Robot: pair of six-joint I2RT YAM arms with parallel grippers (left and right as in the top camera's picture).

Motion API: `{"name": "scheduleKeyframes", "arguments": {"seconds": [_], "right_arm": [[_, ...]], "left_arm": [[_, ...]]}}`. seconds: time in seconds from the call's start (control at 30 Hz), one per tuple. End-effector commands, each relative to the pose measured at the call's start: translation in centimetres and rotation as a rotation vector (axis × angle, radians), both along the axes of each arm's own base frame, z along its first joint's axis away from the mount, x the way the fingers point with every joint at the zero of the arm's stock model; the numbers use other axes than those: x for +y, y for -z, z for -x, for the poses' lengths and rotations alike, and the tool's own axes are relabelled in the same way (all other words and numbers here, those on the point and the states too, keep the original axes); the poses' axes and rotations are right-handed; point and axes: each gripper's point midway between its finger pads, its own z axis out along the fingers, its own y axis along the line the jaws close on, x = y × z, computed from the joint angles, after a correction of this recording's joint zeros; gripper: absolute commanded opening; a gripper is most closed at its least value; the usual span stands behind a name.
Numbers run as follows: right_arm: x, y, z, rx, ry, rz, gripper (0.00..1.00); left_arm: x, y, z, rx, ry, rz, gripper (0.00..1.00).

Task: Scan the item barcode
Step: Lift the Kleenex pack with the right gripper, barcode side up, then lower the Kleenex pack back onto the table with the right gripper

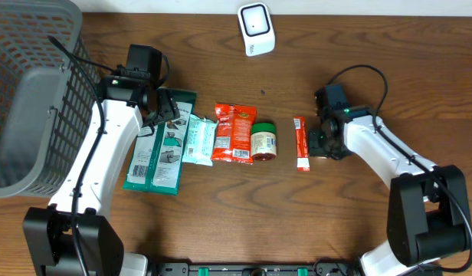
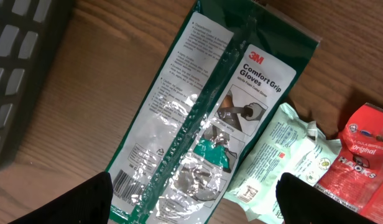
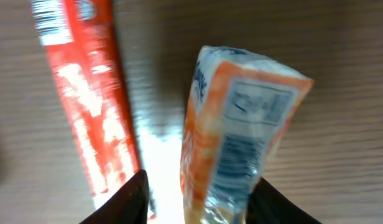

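Observation:
A white barcode scanner (image 1: 256, 29) stands at the table's far edge. My right gripper (image 1: 326, 142) (image 3: 201, 200) hangs low beside a red stick pack (image 1: 301, 143) (image 3: 86, 93). An orange-and-white packet (image 3: 241, 124) stands between its fingers; the left finger is clear of it and the right finger sits right against it, jaws open. In the overhead view that packet is hidden under the gripper. My left gripper (image 1: 163, 107) (image 2: 191, 205) is wide open over a green 3M glove pack (image 1: 161, 146) (image 2: 198, 118), whose barcode (image 2: 126, 182) lies by the left fingertip.
A mint-green packet (image 1: 198, 139) (image 2: 285, 162), a red snack bag (image 1: 234, 134) (image 2: 359, 162) and a small jar (image 1: 263, 143) lie in a row mid-table. A grey mesh basket (image 1: 29, 92) fills the far left.

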Motion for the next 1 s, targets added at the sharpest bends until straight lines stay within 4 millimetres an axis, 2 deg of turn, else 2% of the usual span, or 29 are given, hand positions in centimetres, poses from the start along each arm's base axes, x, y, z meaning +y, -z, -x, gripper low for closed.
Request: {"name": "scheduleKeyframes", "arguments": {"seconds": [0.0, 0.07, 0.13, 0.2, 0.3, 0.37, 0.67, 0.83, 0.97], "right_arm": [[1.7, -3.0, -1.4, -0.067, -0.046, -0.076, 0.42], [1.7, -4.0, -1.8, -0.093, -0.046, -0.079, 0.36], [1.7, -4.6, -1.9, -0.111, -0.045, -0.082, 0.23], [1.4, -4.9, -2.0, -0.121, -0.039, -0.073, 0.2], [1.2, -4.9, -2.0, -0.12, -0.033, -0.069, 0.38], [1.0, -4.9, -2.1, -0.121, -0.027, -0.069, 0.41], [-2.4, -4.9, -2.7, -0.119, 0.185, -0.094, 0.37], [-2.6, -4.8, -2.7, -0.102, 0.231, -0.203, 0.35], [-1.7, -5.0, -3.1, -0.103, 0.229, -0.382, 0.34]], "left_arm": [[0.1, 0.2, 0.1, 0.008, 0.004, -0.009, 0.84], [0.1, 0.2, 0.1, 0.008, 0.004, -0.009, 0.84], [0.1, 0.2, 0.1, 0.008, 0.004, -0.009, 0.84], [0.1, 0.2, 0.1, 0.008, 0.004, -0.009, 0.84], [0.1, 0.2, 0.1, 0.008, 0.004, -0.009, 0.84], [0.1, 0.2, 0.1, 0.008, 0.004, -0.009, 0.84], [0.1, 0.2, 0.1, 0.008, 0.004, -0.009, 0.84], [0.1, 0.2, 0.1, 0.008, 0.004, -0.009, 0.84], [0.1, 0.2, 0.1, 0.008, 0.004, -0.009, 0.84]]}}
